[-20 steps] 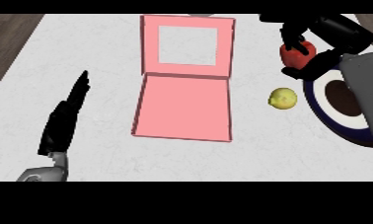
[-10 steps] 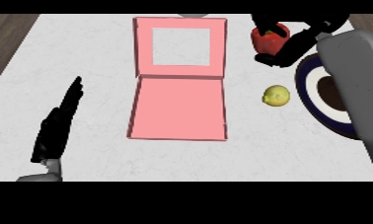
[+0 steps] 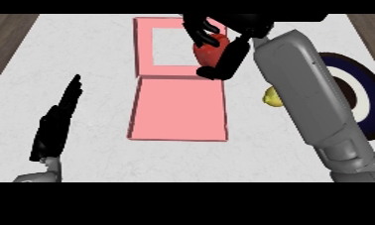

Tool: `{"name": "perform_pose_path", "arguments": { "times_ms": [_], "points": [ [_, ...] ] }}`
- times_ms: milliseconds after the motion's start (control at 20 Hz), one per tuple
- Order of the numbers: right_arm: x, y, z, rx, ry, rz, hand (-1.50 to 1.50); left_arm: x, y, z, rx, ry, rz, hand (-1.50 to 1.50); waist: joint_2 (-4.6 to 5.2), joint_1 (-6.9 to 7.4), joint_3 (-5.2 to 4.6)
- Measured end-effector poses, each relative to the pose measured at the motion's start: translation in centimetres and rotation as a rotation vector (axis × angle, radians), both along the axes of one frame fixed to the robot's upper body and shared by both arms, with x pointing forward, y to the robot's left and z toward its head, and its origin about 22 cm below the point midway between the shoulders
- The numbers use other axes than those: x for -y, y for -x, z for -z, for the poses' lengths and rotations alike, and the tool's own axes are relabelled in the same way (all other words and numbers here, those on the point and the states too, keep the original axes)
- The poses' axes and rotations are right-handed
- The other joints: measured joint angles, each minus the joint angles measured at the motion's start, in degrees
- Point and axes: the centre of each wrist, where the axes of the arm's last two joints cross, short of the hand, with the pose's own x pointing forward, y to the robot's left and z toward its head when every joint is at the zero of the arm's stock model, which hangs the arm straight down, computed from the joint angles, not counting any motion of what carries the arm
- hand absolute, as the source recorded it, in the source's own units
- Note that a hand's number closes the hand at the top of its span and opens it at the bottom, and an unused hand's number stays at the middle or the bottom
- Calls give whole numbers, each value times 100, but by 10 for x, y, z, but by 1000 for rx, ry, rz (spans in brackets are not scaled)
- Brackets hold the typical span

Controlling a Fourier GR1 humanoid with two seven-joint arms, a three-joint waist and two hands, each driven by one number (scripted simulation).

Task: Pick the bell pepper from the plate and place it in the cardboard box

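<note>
A red bell pepper hangs in my right hand, whose fingers and thumb are curled round it. It is held over the right edge of the pink cardboard box, near where the open lid meets the tray. The dark-rimmed plate lies at the right, mostly hidden behind my right forearm. My left hand rests at the lower left with straight fingers, holding nothing.
A small yellow fruit lies on the white counter between the box and the plate, partly covered by my right forearm. The counter's left edge runs along dark wood flooring.
My right hand has carried the pepper leftward from above the plate to the box's right edge. The view has shifted, so the box and left hand sit slightly further left.
</note>
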Motion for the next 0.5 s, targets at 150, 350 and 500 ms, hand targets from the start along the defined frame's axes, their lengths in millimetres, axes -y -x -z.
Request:
{"name": "perform_pose_path", "arguments": {
  "times_ms": [150, 350, 500],
  "points": [
    [-29, 7, 11, -15, 49, -11, 150, -5, -1, 0, -6, 2, 1, 0, 3, 1, 0],
    [-61, 19, 32, -24, 108, -14, 150, -1, -2, -3, -1, 0, 8, 0, 6, 8, 1],
    [-77, 23, 51, -32, 160, 6, 150, -1, 2, -3, 0, 5, 13, 0, 10, 43, 0]
  ]
}}
